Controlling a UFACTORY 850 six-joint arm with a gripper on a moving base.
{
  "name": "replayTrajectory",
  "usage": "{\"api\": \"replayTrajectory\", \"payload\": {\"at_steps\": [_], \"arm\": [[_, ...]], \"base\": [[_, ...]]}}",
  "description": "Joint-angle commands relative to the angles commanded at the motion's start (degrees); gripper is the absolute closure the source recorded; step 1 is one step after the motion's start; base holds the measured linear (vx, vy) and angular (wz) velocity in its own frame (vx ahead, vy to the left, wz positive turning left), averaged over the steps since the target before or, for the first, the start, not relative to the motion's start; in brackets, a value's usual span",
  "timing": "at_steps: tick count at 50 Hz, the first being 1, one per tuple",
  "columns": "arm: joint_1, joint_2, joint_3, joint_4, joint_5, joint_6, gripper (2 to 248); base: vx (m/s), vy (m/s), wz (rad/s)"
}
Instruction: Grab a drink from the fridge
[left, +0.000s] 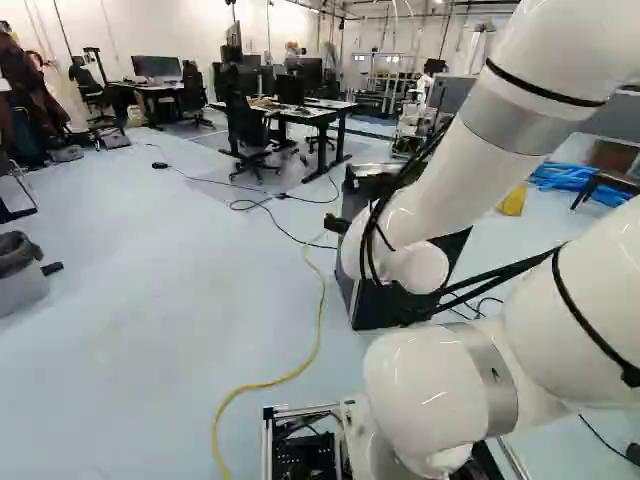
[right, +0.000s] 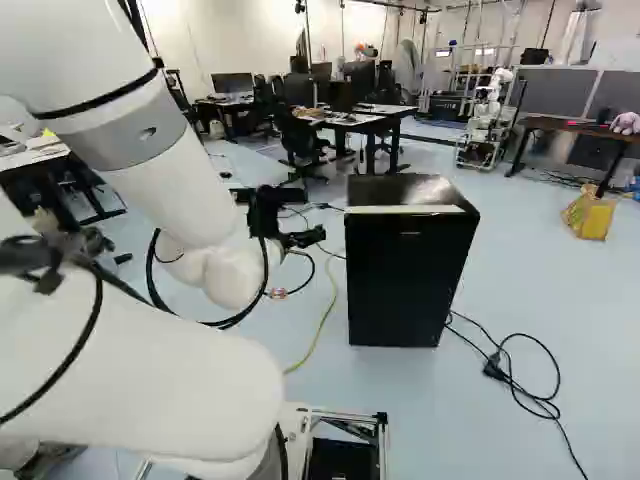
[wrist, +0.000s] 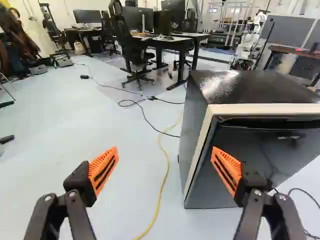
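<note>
In the right base view my gripper (right: 300, 238) is just left of the upper part of a small black fridge (right: 400, 280), whose door is shut. In the wrist view the gripper (wrist: 165, 169) stands open with nothing between its orange-padded fingers. One finger overlaps the side edge of the fridge (wrist: 285, 155); whether they touch I cannot tell. A dark handle recess (wrist: 270, 121) runs along the door's top. Behind my arm in the left base view, the fridge (left: 375, 305) is partly hidden. No drink shows.
A yellow cable (wrist: 162, 185) lies on the floor beside the fridge, and black cables (right: 510, 375) lie on its other side. Desks (right: 350, 122) and office chairs stand beyond. Another robot (right: 490, 105) stands at the back, and a yellow object (right: 592, 215) is at the right.
</note>
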Motion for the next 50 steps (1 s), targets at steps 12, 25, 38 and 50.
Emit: {"api": "replayTrajectory", "payload": {"at_steps": [12, 25, 38, 50], "arm": [[0.00, 0.00, 0.00, 0.00, 0.00, 0.00, 3], [0.00, 0.00, 0.00, 0.00, 0.00, 0.00, 3], [0.00, 0.00, 0.00, 0.00, 0.00, 0.00, 3], [0.00, 0.00, 0.00, 0.00, 0.00, 0.00, 3]], "base": [[0.000, 0.000, 0.000], [0.000, 0.000, 0.000], [0.000, 0.000, 0.000], [0.000, 0.000, 0.000]]}}
